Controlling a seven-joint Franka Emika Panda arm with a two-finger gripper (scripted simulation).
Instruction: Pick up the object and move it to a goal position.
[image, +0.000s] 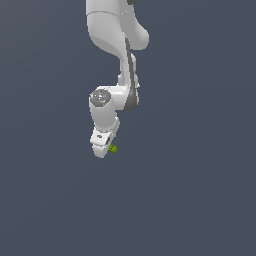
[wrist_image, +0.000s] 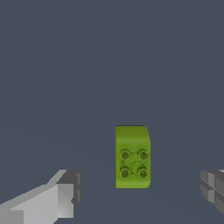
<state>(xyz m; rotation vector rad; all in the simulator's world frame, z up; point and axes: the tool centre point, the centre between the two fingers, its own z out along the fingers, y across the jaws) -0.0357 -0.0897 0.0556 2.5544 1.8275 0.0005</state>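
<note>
Between the spread fingers: green block (wrist_image: 132, 156), not gripped.

Block has four studs on one face and lies on the flat grey surface (wrist_image: 109, 65), well apart from both fingertips (wrist_image: 65, 199). Gripper (wrist_image: 140, 197) jaws are wide open, holding nothing. On the exterior view the block (image: 113, 148) shows just beside the gripper (image: 102, 148) tip, at its exterior-view right, under the white arm (image: 112, 50).

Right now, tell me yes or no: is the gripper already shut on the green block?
No. In the wrist view the green block sits apart from both fingers of the gripper, gaps on each side.
</note>
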